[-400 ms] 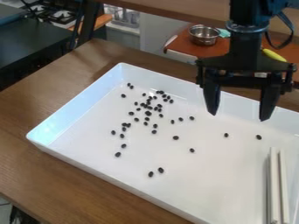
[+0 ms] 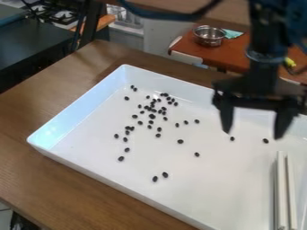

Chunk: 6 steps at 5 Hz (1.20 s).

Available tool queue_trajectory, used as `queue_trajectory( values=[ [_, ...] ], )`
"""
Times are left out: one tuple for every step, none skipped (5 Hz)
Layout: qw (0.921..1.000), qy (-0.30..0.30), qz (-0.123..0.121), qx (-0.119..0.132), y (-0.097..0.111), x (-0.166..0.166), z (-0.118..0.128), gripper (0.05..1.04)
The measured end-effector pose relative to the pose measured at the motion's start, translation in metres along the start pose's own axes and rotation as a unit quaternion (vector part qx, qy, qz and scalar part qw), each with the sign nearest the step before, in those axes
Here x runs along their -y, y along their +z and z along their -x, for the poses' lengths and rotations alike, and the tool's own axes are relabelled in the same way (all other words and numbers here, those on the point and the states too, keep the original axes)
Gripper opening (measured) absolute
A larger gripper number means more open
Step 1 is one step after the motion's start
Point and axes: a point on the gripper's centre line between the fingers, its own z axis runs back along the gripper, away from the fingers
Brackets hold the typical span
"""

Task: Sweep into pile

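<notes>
Well, arm (image 2: 267,42) upright from top right; pincer (image 2: 253,134) spread wide, tips down over white tray (image 2: 210,188).

I've got a brown wooden table (image 2: 78,179) here, and a white rectangular tray (image 2: 114,183) sitting right on it.

The tray (image 2: 198,188) across the middle has a smooth, glossy white surface that looks like plastic, holding small dark beans (image 2: 165,174) with a faint sheen, while the table (image 2: 72,81) under it shows brown wood grain with a low satin finish. Toward the top, the bowl (image 2: 209,36) is shiny, smooth metal; at upper right, the gripper (image 2: 252,133) looks matt black.
</notes>
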Motion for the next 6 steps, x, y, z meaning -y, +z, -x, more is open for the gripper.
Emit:
queue_trajectory(
  values=[
    [0.9996,0.017,-0.016,0.013,-0.027,0.023,0.007,1.0],
    [0.9991,0.025,-0.032,0.014,-0.041,0.04,0.012,0.999],
    [0.999,0.026,-0.033,0.013,-0.042,0.041,0.013,0.999],
    [0.999,0.026,-0.033,0.013,-0.042,0.041,0.013,0.999],
    [0.999,0.029,-0.031,0.014,-0.042,0.041,0.012,0.999],
    [0.9988,0.043,-0.014,0.019,-0.047,0.044,0.013,0.999]
  ],
)
